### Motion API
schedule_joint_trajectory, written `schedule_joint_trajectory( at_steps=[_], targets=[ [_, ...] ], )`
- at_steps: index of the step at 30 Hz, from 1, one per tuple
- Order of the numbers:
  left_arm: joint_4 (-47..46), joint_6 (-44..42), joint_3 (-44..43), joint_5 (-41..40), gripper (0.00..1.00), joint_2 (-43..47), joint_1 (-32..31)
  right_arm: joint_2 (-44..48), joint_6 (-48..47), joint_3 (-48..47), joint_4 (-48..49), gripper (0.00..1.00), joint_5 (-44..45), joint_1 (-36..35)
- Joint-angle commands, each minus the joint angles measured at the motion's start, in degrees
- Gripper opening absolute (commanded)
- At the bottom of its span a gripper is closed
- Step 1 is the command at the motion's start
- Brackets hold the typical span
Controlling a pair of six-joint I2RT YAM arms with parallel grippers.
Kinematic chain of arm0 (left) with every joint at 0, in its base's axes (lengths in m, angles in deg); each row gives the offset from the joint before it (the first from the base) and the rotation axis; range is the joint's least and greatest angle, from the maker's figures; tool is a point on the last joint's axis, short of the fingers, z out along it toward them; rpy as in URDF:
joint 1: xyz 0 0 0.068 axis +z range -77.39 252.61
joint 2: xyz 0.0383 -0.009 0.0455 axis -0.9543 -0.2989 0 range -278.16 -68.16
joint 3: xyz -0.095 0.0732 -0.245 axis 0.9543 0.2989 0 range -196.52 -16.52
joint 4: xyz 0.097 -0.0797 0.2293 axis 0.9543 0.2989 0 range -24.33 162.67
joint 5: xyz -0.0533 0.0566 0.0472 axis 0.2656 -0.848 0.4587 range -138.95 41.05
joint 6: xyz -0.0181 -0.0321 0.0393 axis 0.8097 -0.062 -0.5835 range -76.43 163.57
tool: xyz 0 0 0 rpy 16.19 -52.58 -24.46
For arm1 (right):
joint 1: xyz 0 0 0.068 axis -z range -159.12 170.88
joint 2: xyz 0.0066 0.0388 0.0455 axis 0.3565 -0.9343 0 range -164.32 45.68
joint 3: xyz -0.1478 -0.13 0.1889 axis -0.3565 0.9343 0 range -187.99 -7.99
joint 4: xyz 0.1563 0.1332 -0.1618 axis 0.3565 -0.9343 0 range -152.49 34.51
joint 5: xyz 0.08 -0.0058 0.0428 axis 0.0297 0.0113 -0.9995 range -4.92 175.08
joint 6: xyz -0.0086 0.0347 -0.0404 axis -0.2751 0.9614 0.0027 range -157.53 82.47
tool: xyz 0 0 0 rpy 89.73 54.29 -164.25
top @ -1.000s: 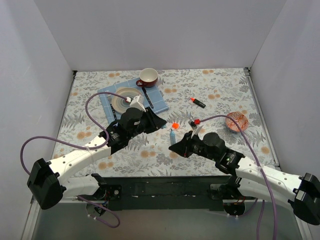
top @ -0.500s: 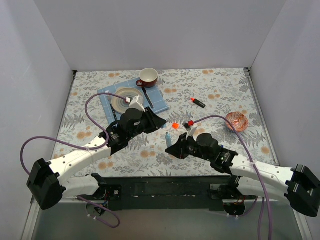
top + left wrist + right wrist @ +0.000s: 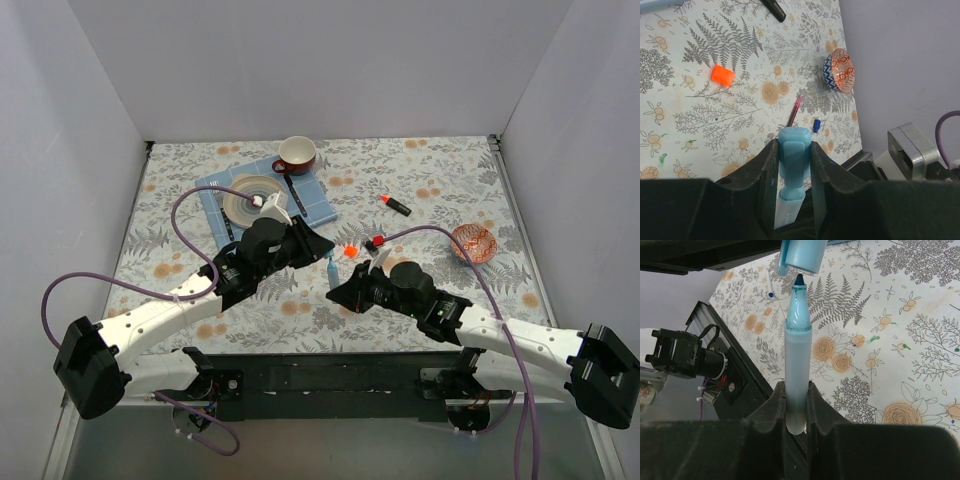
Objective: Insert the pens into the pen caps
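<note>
Marker [image 3: 331, 268] first: from above, we see the light-blue pen standing near the table's [image 3: 440, 180] middle. The right gripper [image 3: 346, 291] clenches it low, and the left gripper [image 3: 322, 244] sits at its 11 o'clock, right by its top. An orange cap [image 3: 350, 251] lies just beside at 1 o'clock, with a black highlighter [image 3: 396, 205] farther out that way. A patterned bowl [image 3: 473, 243] sits at 3 o'clock. At 11 o'clock, a red cup [image 3: 297, 153] with a white inside and a plate [image 3: 240, 200] rest on a blue mat [image 3: 312, 205].

From the left wrist, we see the left gripper [image 3: 793, 148] clamped on a light-blue cap [image 3: 793, 150], with the marker [image 3: 788, 207] just under it. Beyond, at 12 o'clock, lie a maroon pen [image 3: 795, 111] and a dark-blue cap [image 3: 816, 125]. The bowl [image 3: 840, 70] at 1 o'clock shows an orange pattern inside.

From the right wrist, the right gripper [image 3: 796, 390] grips the marker [image 3: 797, 350] upright. Its dark tip is at the mouth of the light-blue cap [image 3: 802, 252], not seated. A white-and-blue pen [image 3: 770, 285] lies at 11 o'clock.
</note>
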Motion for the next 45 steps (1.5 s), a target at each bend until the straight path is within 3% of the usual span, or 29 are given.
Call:
schedule_joint_trajectory(
  at_steps=[1,17,27,32,35,40,45],
  targets=[
    [-0.82,-0.56,0.77,0.69,0.00,1.66,-0.66,-0.38,-0.89,-2.96,3.49,0.01,1.21,-0.31],
    [-0.30,-2.32,3.67,1.65,0.00,2.80,-5.22,-1.25,-3.79,-8.66,-1.34,0.01,11.75,-0.23],
    [0.67,-5.48,3.76,-0.98,0.00,2.54,-7.33,-2.05,-4.41,-11.04,-0.99,0.01,12.02,-0.31],
    [0.41,-5.48,3.15,1.56,0.02,2.01,-7.51,-1.70,-6.07,-11.31,-0.46,0.01,12.98,-0.31],
    [0.41,-5.40,3.06,3.58,0.10,2.98,-7.60,-1.52,-8.26,-11.04,0.68,0.01,13.52,-0.23],
    [0.23,-5.13,3.15,4.82,0.34,6.05,-7.60,-0.82,-9.77,-10.17,2.35,0.01,10.19,-0.23],
    [-0.21,-5.13,3.32,4.82,0.44,9.21,-7.60,1.37,-9.51,-7.45,4.55,0.01,7.02,-0.23]
  ],
)
